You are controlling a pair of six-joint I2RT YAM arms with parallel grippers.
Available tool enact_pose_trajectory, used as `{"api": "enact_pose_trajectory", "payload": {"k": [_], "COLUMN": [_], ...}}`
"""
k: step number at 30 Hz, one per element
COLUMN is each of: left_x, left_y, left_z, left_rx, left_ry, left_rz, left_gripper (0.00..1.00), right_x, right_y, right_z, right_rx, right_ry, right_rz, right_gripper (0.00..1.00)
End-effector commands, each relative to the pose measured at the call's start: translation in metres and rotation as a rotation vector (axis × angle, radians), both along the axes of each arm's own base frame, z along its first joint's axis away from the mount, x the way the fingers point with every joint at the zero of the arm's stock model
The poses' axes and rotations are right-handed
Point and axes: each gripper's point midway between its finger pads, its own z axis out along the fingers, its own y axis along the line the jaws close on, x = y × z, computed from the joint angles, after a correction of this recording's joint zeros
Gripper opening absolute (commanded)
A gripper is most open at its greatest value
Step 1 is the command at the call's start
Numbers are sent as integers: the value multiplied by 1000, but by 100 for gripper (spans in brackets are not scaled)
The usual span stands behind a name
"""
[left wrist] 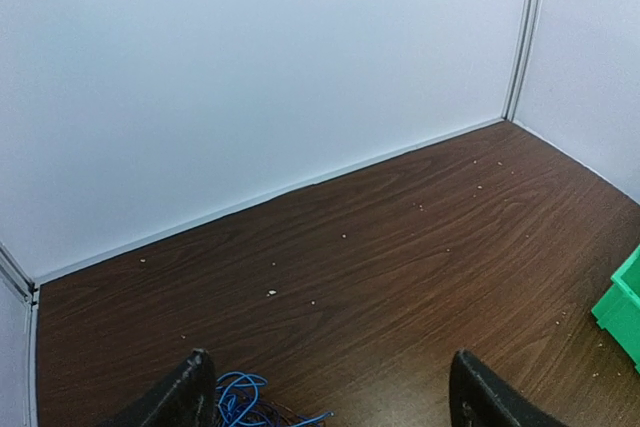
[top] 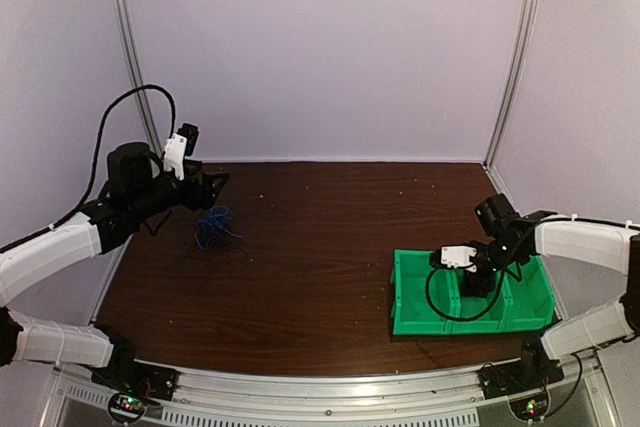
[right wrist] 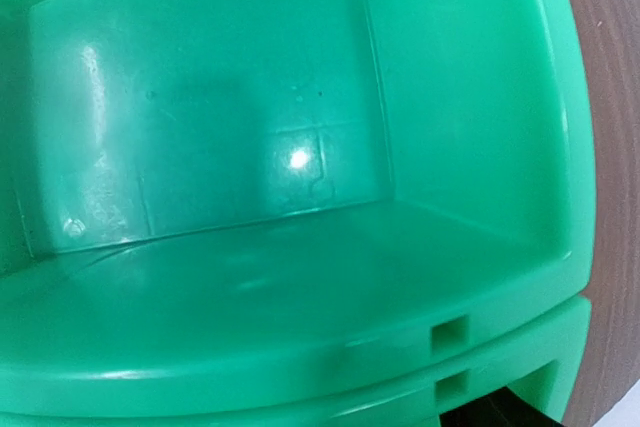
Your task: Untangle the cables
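Observation:
The cables (top: pixel 215 225) lie as a small blue tangle with darker strands on the dark wood table at the left. In the left wrist view the cables (left wrist: pixel 245 399) sit at the bottom edge, just inside the left finger (left wrist: pixel 190 394). My left gripper (top: pixel 212 192) hovers just behind and above the tangle, and in its wrist view the left gripper (left wrist: pixel 335 402) is open wide with bare table between the fingers. My right gripper (top: pixel 478 282) points down into a green bin (top: pixel 405 292). Only a bit of one finger shows in the right wrist view, which is filled by the bin (right wrist: pixel 200 127).
The green bin has several compartments and stands at the right front of the table. A thick black cable loop (top: pixel 436 299) hangs from the right wrist over the bin. White walls with metal posts (top: pixel 512 67) close off the back and sides. Small crumbs (left wrist: pixel 271 293) dot the wood.

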Motion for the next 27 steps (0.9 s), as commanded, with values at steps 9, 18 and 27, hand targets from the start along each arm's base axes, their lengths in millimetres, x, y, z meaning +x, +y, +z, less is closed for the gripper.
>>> {"api": "enact_pose_trajectory", "payload": {"k": [9,18,27], "left_x": [-3,6,45], "left_y": [-11,-6,54], "left_z": [13,0,-74], "left_rx": [-19,-12,148], "left_ry": [-58,-10,304], "left_rz": [-53,5,454], "left_gripper": [82,81,95], "right_x": [126,160,103], "right_y": [88,137,118], "right_z": [23,14,98], "right_rx": [107,50,160], "right_ry": [-111,-3,-58], "right_rz": [4,62,48], "right_gripper": [71,64,71]}}
